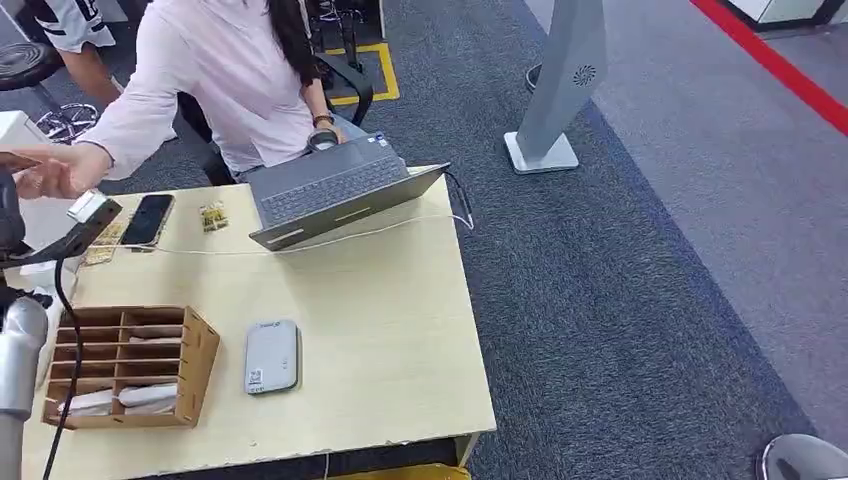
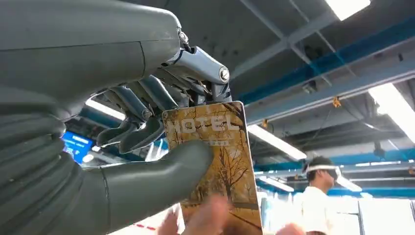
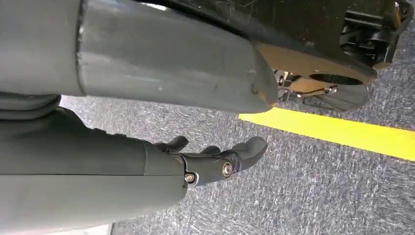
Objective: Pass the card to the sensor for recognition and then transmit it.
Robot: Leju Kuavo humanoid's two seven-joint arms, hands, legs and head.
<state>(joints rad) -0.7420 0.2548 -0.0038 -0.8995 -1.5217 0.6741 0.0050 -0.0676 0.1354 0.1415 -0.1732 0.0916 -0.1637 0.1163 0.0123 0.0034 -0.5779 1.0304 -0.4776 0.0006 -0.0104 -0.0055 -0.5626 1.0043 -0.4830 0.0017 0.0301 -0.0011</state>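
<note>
Pinching a glossy rectangular card [image 2: 215,161] printed "HOTEL" between thumb and fingers, the left hand [image 2: 147,147] holds it aloft; a person's blurred fingertips [image 2: 208,218] touch it. Right hand [image 3: 215,159] hangs empty, fingers loosely apart.

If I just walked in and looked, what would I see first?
First, the left hand holding up a brown card that says HOTEL, while a person's hand reaches for its lower edge. Then the person in a pale shirt behind the wooden table, which holds a grey laptop.
</note>
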